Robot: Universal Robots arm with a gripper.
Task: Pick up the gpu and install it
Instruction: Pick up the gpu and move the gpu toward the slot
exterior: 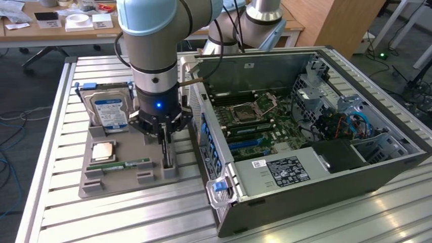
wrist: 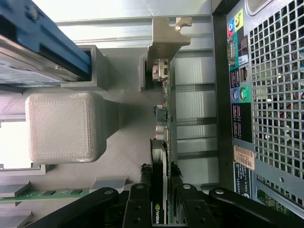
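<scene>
Gpu [wrist: 160, 135]: dark card, green edge; bracket [wrist: 166, 35] silvery. Hand [wrist: 160, 169]: black. Hard drive [exterior: 111, 112]: blue-white label. Holder [exterior: 115, 180]: plain grey. Desk [exterior: 54, 152]: silver, ribbed. Computer case [wrist: 275, 71]: grey square-grid perforation.

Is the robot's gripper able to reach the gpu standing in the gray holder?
Probably yes. The gripper is right over the gpu, its fingers look pressed against both sides of the top edge, and nothing stands in between.
</scene>
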